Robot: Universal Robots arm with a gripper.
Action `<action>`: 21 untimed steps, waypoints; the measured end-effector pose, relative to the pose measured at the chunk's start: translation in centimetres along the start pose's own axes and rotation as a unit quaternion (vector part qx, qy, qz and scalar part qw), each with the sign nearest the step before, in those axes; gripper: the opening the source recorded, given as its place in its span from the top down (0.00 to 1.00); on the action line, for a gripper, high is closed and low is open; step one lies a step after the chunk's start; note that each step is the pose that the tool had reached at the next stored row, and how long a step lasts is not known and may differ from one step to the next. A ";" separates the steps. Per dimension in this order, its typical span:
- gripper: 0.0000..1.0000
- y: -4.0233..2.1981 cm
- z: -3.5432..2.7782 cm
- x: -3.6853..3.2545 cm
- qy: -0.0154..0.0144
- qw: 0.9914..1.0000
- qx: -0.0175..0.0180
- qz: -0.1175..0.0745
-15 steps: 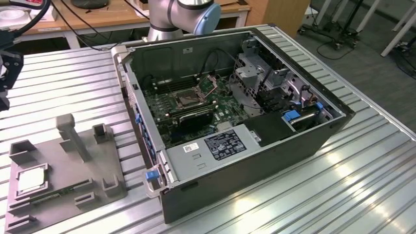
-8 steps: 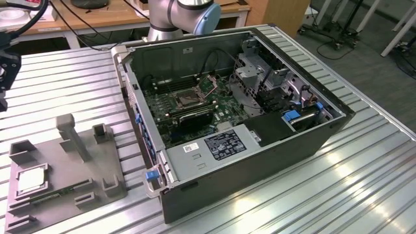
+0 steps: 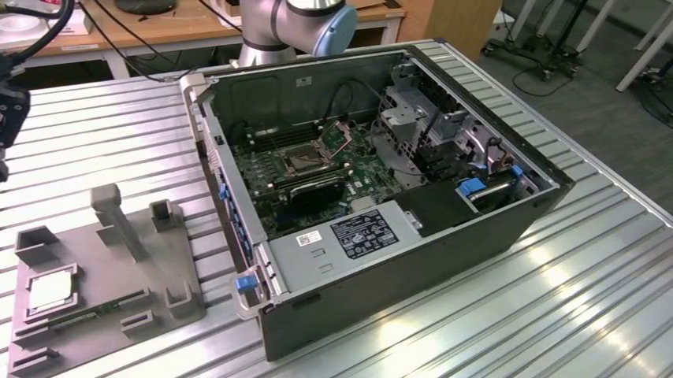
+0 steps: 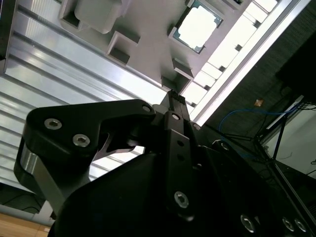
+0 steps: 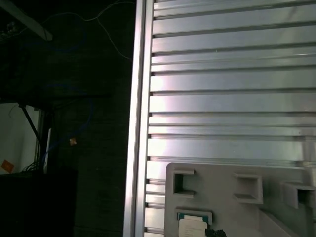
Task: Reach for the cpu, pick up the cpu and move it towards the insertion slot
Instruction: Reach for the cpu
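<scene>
cpu (image 3: 50,293): we see a pale square chip lying flat in grey tray (image 3: 116,268) | insertion slot (image 3: 303,161): silvery frame, dark centre, on green motherboard (image 3: 363,169), well apart

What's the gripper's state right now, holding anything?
Gripper: cannot be told whether open or closed; it is not holding the cpu, which lies in the tray.
</scene>
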State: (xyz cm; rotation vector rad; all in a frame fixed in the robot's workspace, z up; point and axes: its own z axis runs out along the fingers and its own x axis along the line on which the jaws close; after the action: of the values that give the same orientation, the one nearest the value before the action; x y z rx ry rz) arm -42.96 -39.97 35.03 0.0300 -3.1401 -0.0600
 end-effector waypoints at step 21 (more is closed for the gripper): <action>0.89 -0.15 0.22 0.89 0.000 1.000 0.000 0.000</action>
State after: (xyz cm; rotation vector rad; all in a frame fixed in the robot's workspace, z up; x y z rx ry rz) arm -43.85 -40.13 34.81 0.0300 -3.1400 -0.0600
